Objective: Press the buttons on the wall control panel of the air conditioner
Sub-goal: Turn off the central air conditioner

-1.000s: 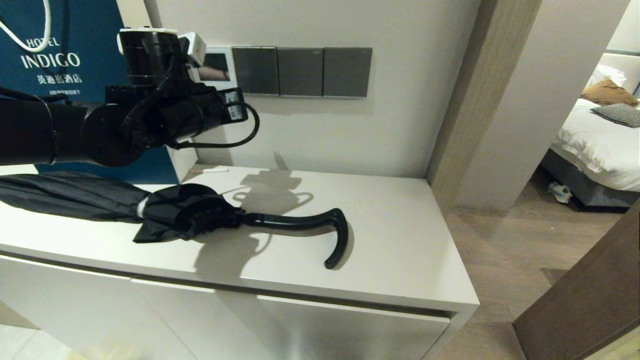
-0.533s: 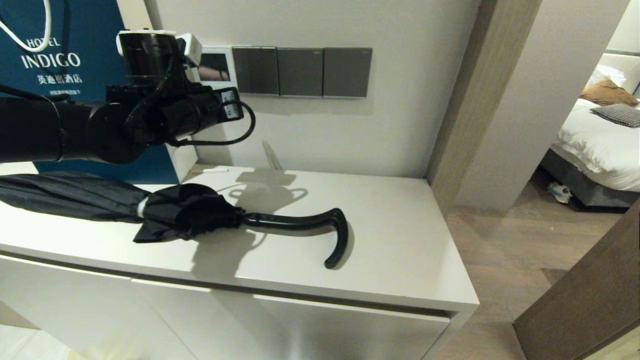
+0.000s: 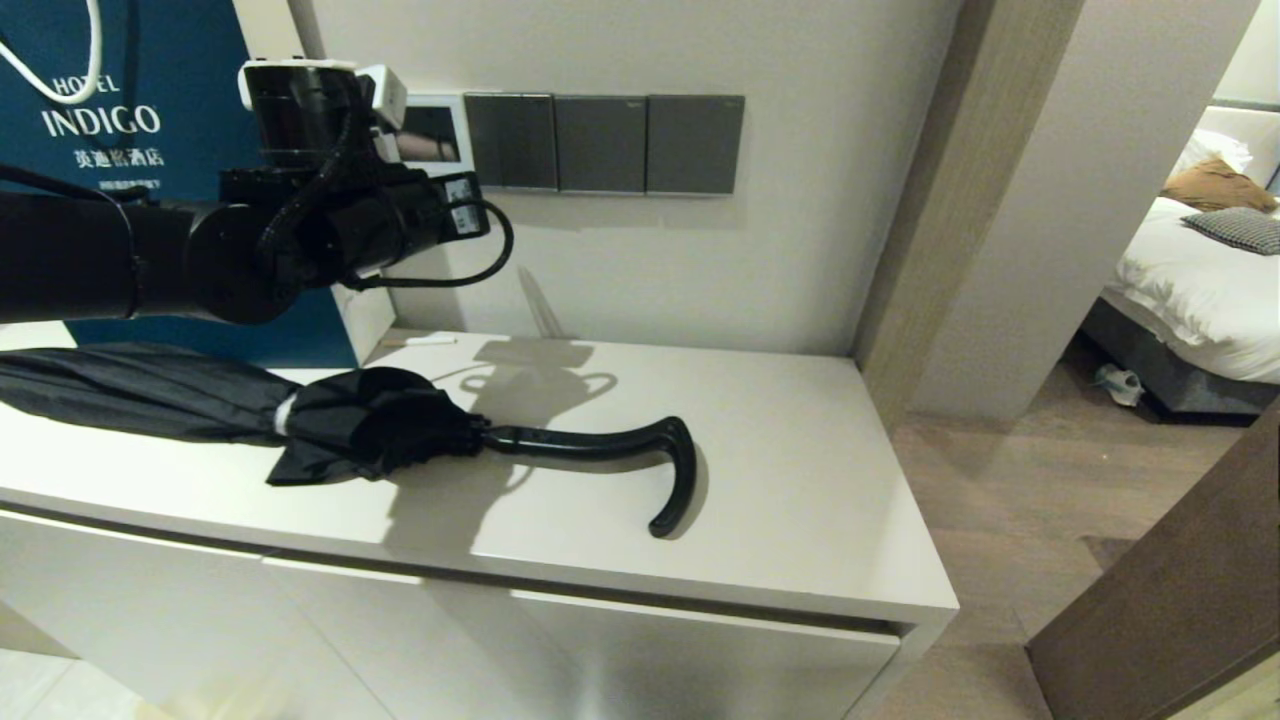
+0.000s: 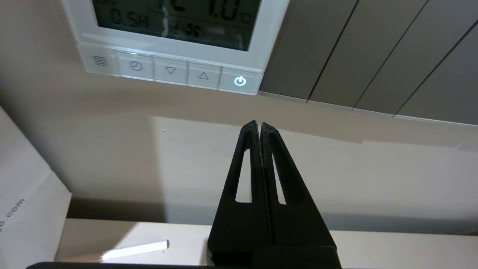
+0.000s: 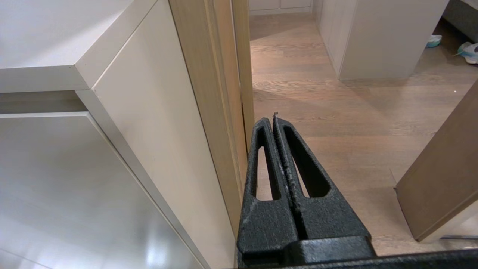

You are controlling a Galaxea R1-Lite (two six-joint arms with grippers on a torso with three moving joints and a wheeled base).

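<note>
The white wall control panel (image 3: 432, 135) is on the wall, partly behind my left arm. In the left wrist view its frame (image 4: 269, 33) surrounds a dark screen (image 4: 175, 18) with digits. The buttons (image 4: 171, 71) run in a row along its lower edge, and the rightmost one is a lit power button (image 4: 240, 81). My left gripper (image 4: 258, 123) is shut and empty. Its tips point at the bare wall just below the power button, apart from it. My right gripper (image 5: 270, 118) is shut and empty, low beside the cabinet's side above the floor.
Three dark grey switch plates (image 3: 600, 143) adjoin the panel on its right. A black umbrella (image 3: 400, 425) lies on the white cabinet top (image 3: 800, 480), with a blue Hotel Indigo bag (image 3: 100, 130) at the left and a small white stick (image 3: 430, 341) by the wall.
My left arm has shifted slightly left and away from the switch plates, then back a touch to the right. Its shadow on the wall and cabinet moved with it. Nothing else has moved.
</note>
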